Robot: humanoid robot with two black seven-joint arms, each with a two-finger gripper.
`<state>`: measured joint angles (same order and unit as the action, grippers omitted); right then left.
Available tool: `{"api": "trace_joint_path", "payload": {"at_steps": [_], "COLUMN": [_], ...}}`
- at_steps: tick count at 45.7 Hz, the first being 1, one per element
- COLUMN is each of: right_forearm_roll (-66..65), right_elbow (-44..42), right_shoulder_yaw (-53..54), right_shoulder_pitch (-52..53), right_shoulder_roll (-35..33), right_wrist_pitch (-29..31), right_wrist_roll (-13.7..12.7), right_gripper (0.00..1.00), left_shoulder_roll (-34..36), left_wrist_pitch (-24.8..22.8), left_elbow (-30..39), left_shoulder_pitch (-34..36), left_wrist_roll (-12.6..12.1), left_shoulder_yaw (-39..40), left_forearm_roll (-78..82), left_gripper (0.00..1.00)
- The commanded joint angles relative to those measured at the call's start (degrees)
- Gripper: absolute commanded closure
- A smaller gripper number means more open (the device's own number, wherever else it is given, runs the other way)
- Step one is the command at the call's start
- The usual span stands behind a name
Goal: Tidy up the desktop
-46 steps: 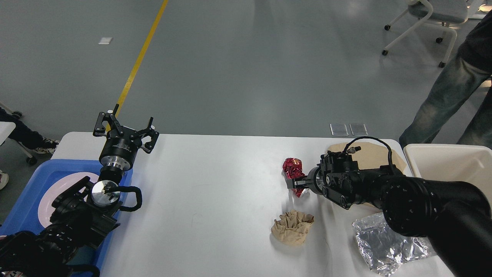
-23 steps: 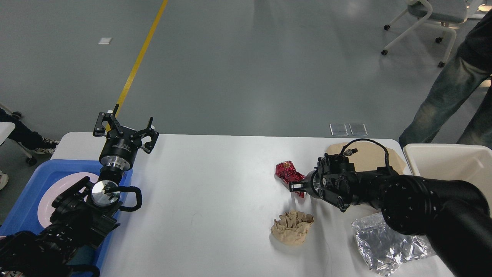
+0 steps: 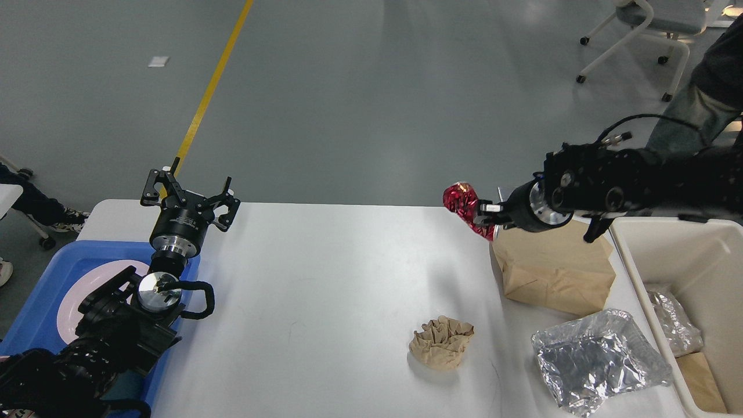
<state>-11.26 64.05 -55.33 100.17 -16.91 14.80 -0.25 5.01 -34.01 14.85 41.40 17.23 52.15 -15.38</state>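
Observation:
The desktop point(image 3: 325, 290) is a wide white tabletop. My right gripper point(image 3: 484, 216) is shut on a crushed red drink can point(image 3: 463, 201) and holds it high above the table's far right part, left of the cream bin point(image 3: 679, 255). My left gripper point(image 3: 188, 194) is open and empty, held above the far left corner beside the blue tray point(image 3: 40, 302). On the desktop lie a crumpled brown paper ball point(image 3: 441, 343), a brown paper bag point(image 3: 551, 270) and a crushed foil container point(image 3: 598, 360).
The blue tray holds a pink plate point(image 3: 87, 290). The cream bin at the right edge holds foil and brown paper scraps point(image 3: 676, 334). A person's legs point(image 3: 696, 110) and a wheeled chair point(image 3: 644, 29) stand beyond the table at the far right.
My right gripper has lifted the red can off the table and carried it up and to the right toward the bin. The brown bag is now uncovered. The left arm has not moved.

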Motion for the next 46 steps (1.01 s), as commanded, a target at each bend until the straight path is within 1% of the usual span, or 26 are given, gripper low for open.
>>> {"api": "trace_joint_path", "payload": {"at_steps": [1,6,9,16,19,28,46], "right_forearm_roll": [0.01,0.19,0.19,0.1,0.01,-0.25,-0.25], "right_elbow": [3.88,4.59,4.59,4.59,4.59,4.59,4.59], "right_shoulder_yaw": [0.75,0.75,0.75,0.4,0.58,0.58,0.67], "right_shoulder_pitch": [9.94,16.71,18.83,17.6,14.8,9.43,9.16], "right_shoulder_roll": [-7.86,-12.7,-14.64,-16.57,-17.54,-19.65,-19.57], "right_wrist_pitch": [6.72,12.87,14.81,14.91,14.82,14.82,14.91], "right_wrist_roll": [0.08,0.08,0.08,-0.01,-0.01,-0.01,-0.01], "right_gripper": [0.95,0.95,0.95,0.96,1.0,1.0,1.0], "left_shoulder_roll": [0.0,0.0,0.0,0.0,0.0,0.0,0.0], "left_wrist_pitch": [0.0,0.0,0.0,0.0,0.0,0.0,0.0], "left_elbow": [-0.08,-0.08,0.01,-0.08,-0.08,0.01,0.01], "left_shoulder_pitch": [0.0,0.0,0.0,0.0,0.0,0.0,0.0], "left_wrist_roll": [0.0,0.0,0.0,0.0,0.0,0.0,0.0], "left_shoulder_yaw": [0.05,0.05,0.05,0.05,0.05,-0.03,-0.03], "left_forearm_roll": [0.0,0.0,0.0,0.0,0.0,0.0,0.0], "left_gripper": [0.03,0.03,0.03,0.03,0.03,0.04,0.04]}}
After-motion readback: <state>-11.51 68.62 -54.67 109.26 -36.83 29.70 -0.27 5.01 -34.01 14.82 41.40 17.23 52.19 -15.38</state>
